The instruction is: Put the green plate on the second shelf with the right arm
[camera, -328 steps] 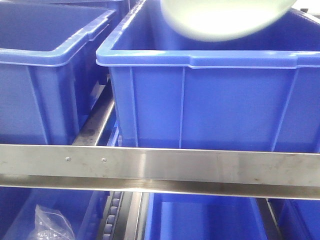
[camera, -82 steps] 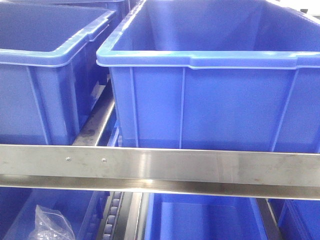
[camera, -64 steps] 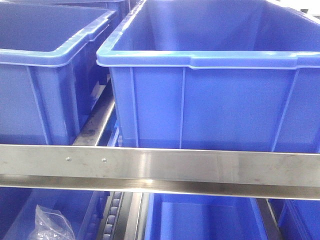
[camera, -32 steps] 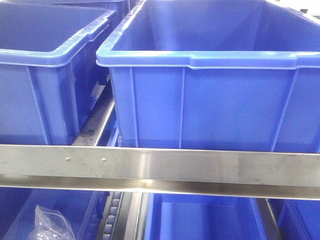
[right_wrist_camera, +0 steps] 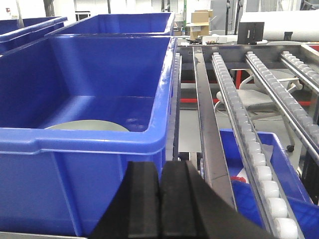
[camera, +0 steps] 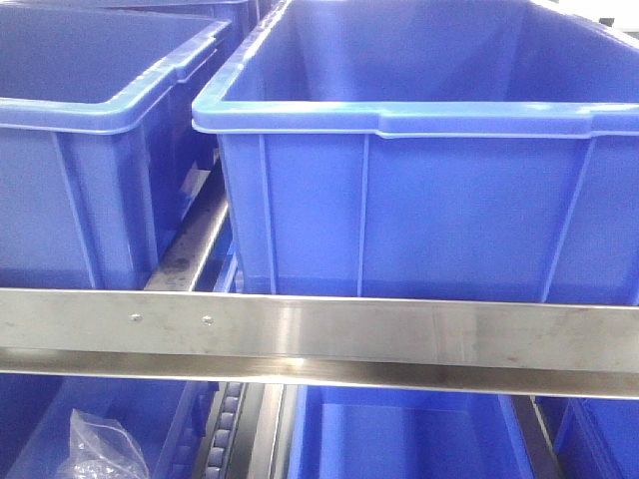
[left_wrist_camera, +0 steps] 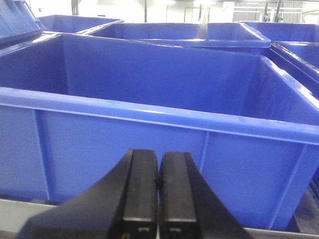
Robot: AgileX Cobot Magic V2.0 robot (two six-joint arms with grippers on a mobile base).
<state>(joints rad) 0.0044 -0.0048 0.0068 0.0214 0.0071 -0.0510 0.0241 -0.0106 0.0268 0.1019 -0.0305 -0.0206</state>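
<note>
Glossy plastic bin, brushed-metal rail

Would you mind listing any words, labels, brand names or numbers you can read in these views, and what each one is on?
None: no readable text in any view.
The blue bin holding the green plate bears no label or marking.
The steel shelf rail shows only two small screws.
The cardboard boxes in the background of the right wrist view are too far and blurred to read.

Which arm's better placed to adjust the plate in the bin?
Right, probably. The right gripper, shut and empty, faces the bin with the plate inside. The left gripper, also shut, shows no plate.
</note>
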